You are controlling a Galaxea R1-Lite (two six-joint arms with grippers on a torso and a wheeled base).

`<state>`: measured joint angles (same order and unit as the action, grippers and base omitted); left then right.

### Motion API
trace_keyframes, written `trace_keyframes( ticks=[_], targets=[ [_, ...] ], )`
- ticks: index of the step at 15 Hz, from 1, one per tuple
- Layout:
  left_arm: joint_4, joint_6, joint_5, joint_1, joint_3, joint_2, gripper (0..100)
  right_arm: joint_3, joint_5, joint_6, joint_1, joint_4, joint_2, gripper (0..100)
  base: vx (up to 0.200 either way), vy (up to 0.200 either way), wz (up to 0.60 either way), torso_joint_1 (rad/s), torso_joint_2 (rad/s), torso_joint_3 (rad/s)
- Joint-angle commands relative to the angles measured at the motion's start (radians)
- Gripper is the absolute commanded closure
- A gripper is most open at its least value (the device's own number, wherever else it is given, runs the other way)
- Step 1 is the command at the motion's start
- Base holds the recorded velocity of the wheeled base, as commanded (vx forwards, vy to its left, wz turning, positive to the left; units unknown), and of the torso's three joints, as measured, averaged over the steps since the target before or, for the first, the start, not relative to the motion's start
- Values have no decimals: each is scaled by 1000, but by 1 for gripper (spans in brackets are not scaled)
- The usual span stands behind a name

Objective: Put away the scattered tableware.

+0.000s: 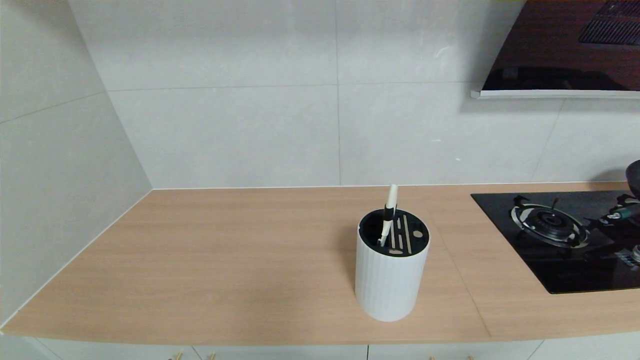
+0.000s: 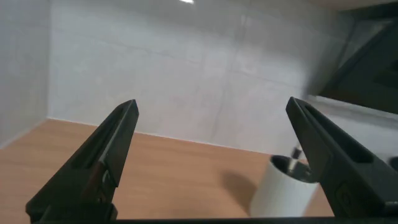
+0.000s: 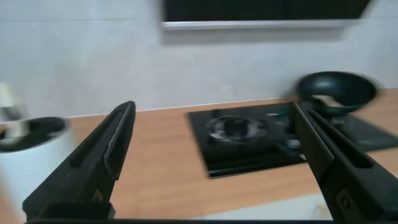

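Nearly upright utensil [image 1: 389, 206], handle skyward.

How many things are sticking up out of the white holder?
1. A utensil with a white handle leans in the open part of the holder, which stands on the counter. Shorter ones may be hidden down inside.

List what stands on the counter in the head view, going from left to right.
White utensil holder → stove burner → dark pan at the right edge.
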<state>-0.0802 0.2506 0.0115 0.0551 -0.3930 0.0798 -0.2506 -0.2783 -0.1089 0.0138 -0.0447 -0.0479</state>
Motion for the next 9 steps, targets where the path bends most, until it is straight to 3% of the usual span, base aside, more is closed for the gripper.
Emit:
trace_keyframes(
  ticks=[1,2,3,4,5,7,8,9],
  targets=[
    [-43,-90,-5,-57,146,-80,0,82,-30,3,-18,-38,45,0,0,0,0,0,0,0],
    [-141,-149,48,-57,266,-80,0,146,-30,5,-18,-87,45,0,0,0,0,0,0,0],
    [-201,-211,47,-57,365,-80,0,205,-25,0,-18,-138,45,0,0,0,0,0,0,0],
    [-181,-241,48,-57,393,-80,0,249,-9,-3,-17,-167,45,0,0,0,0,0,0,0],
    [-121,-245,47,-57,391,-80,0,249,22,-2,-17,-124,46,0,0,0,0,0,0,0],
    [-13,-284,47,-57,391,-80,0,249,50,-2,-17,-63,46,0,0,0,0,0,0,0],
    [94,-306,44,-57,388,-80,0,249,70,5,-17,-9,46,0,0,0,0,0,0,0],
    [83,-304,44,-57,390,-80,0,249,70,5,-17,-11,46,0,0,0,0,0,0,0]
  ],
)
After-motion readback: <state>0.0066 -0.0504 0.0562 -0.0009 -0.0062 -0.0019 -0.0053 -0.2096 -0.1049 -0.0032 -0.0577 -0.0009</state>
